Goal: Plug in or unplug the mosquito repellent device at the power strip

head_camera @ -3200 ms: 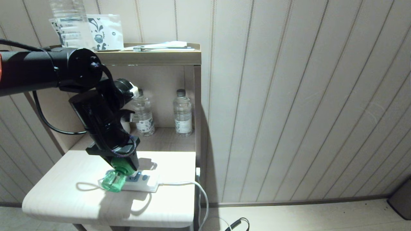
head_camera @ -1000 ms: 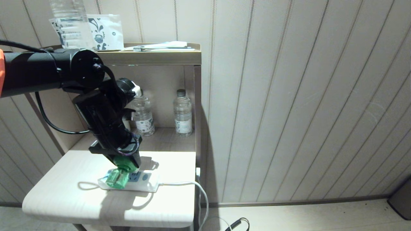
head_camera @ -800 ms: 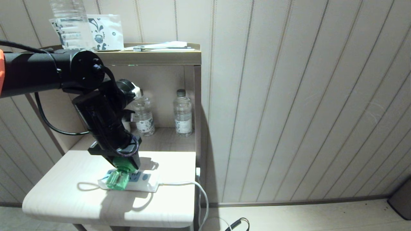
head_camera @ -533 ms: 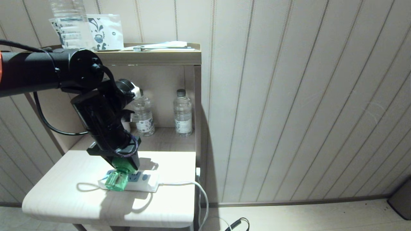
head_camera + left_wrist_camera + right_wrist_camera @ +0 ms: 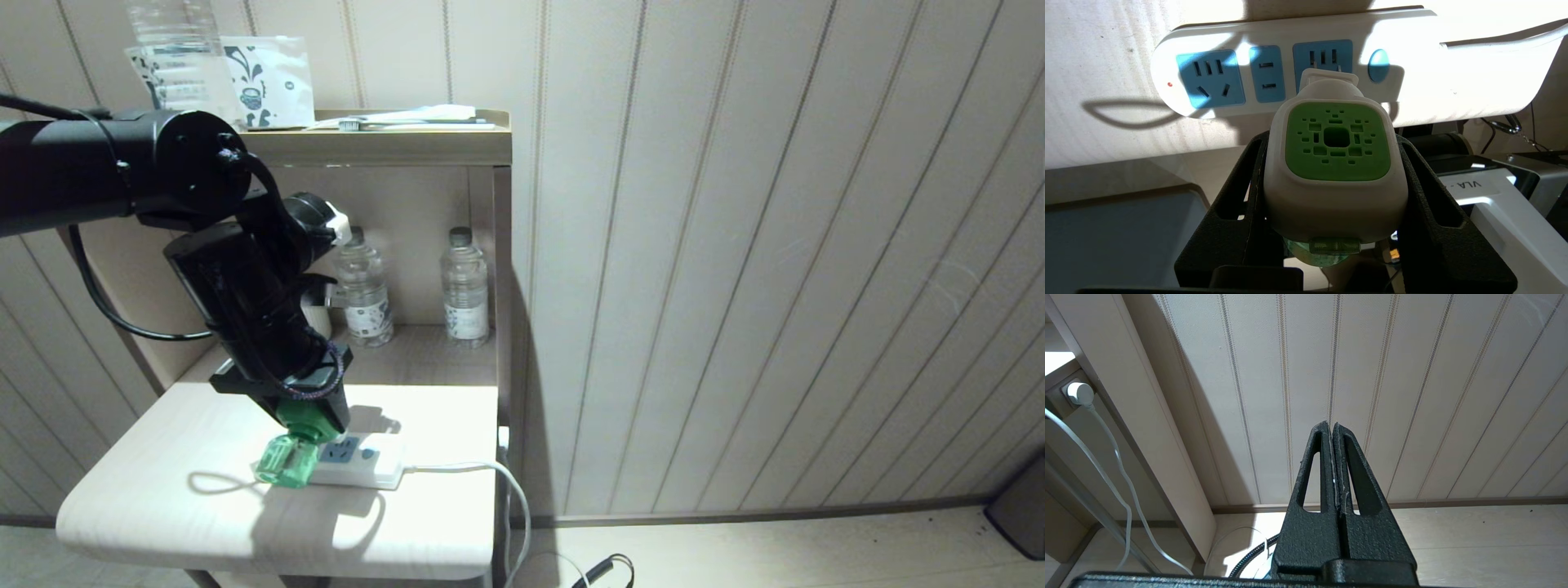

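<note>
Pale wood surface [image 5: 163, 490] carries the power strip [image 5: 371, 464], and your left tool [image 5: 1331, 192] grips the mosquito repellent device [image 5: 1335, 163] right at the strip's outlet beside the round button, prongs seemingly unseated, so plugging remains.

Hotel-type bedroom corner: striped wall panelling [image 5: 735, 245], bedside shelf unit [image 5: 384, 147] at upper left holding water bottles [image 5: 465, 286], sachets [image 5: 269, 82], toothbrush [image 5: 408, 124].

The white mosquito repellent device [image 5: 1335, 163] has a green perforated face and translucent green bottle, the white power strip [image 5: 1298, 77] blue socket panels, and the wall [image 5: 735, 245] pale beige stripes.
</note>
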Tool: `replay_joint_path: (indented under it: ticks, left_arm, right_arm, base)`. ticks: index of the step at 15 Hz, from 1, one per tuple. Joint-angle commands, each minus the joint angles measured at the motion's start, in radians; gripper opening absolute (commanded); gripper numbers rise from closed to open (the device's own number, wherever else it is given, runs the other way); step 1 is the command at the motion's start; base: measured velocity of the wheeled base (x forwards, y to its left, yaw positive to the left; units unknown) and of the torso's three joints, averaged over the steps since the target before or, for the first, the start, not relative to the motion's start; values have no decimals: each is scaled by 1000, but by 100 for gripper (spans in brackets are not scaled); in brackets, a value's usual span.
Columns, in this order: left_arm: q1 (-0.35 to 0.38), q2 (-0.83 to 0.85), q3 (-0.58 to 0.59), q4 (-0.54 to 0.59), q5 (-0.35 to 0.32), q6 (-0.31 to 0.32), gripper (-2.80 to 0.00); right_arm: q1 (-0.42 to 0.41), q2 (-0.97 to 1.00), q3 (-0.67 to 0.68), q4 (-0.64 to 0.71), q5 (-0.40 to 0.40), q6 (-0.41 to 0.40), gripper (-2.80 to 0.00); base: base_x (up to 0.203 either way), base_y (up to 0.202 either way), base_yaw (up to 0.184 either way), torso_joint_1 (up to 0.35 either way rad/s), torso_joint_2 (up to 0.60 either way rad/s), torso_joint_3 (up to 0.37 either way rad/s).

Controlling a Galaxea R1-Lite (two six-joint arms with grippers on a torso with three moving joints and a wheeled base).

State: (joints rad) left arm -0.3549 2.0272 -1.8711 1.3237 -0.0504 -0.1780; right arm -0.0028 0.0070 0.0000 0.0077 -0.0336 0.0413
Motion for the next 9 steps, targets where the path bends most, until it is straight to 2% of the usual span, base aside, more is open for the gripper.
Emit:
replay_joint_path:
  ticks: [1,9]
  left_arm:
    - [1,0,-2,12,8,0,-280]
    - [1,26,-3,3,12,-1,-280]
  right_arm:
    - [0,1,0,0,0,0,-280]
    - [0,1,0,0,0,0,-280]
  base:
    - [0,0,0,0,0,0]
    - [0,0,0,0,0,0]
